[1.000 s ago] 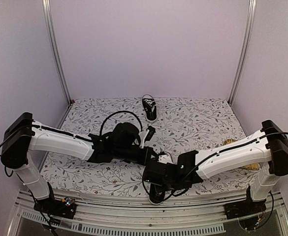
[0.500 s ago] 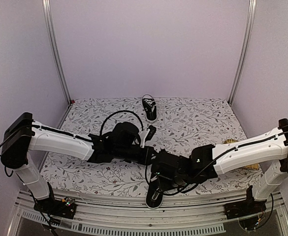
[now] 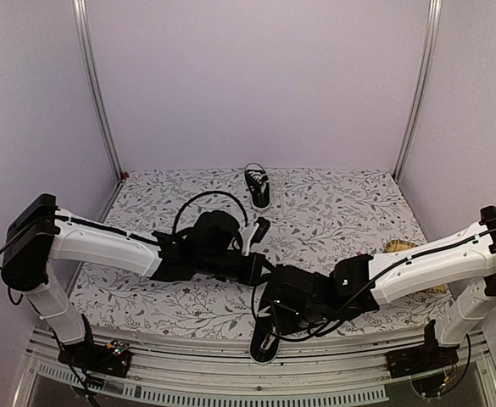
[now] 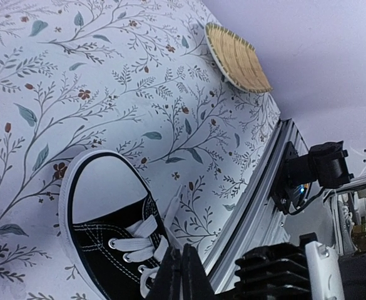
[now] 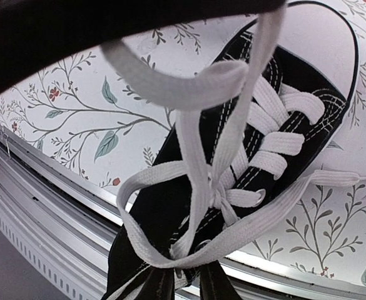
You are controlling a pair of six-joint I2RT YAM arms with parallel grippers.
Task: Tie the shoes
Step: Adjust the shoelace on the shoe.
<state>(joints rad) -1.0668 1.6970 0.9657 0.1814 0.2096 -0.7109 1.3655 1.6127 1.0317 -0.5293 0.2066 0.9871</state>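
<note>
shoe [image 3: 264, 345] at 6 o'clock edge of table [image 3: 349, 203]; left pincer [image 4: 181, 265] pinches lace [image 5: 195, 169], right pincer [image 5: 186, 284] barely parted; a tug could drag it off.

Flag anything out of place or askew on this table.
The near black canvas sneaker lies partly off the floral tablecloth, its heel over the metal front rail, its white laces in slack loops. Its mate sits alone at the far edge.

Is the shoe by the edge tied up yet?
Not yet. The shoe has laces hanging in big loose loops, one strand pulled up out of view, and no snug bow.
</note>
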